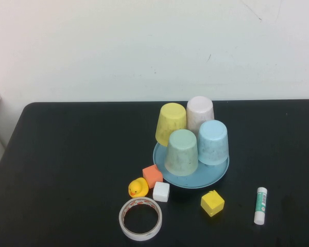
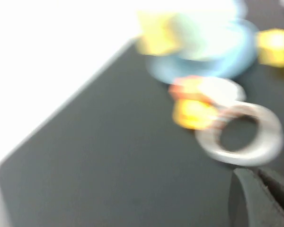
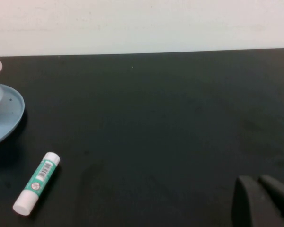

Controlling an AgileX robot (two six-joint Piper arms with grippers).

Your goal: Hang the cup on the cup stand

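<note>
Already the cup (image 1: 213, 142) sits upside down over a peg on the cup stand (image 1: 171, 178), beyond my left gripper (image 2: 258, 172); my right gripper (image 3: 259, 178), beside the stand, is empty, both shut and withdrawn.

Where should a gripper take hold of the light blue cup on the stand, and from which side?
Probably across the blue cup's tapered wall near its closed top, from above and the right: it sits upside down on the stand, with the green cup and pink-white cup crowding its other sides. Left gripper and right gripper are shut, away from it.
</note>
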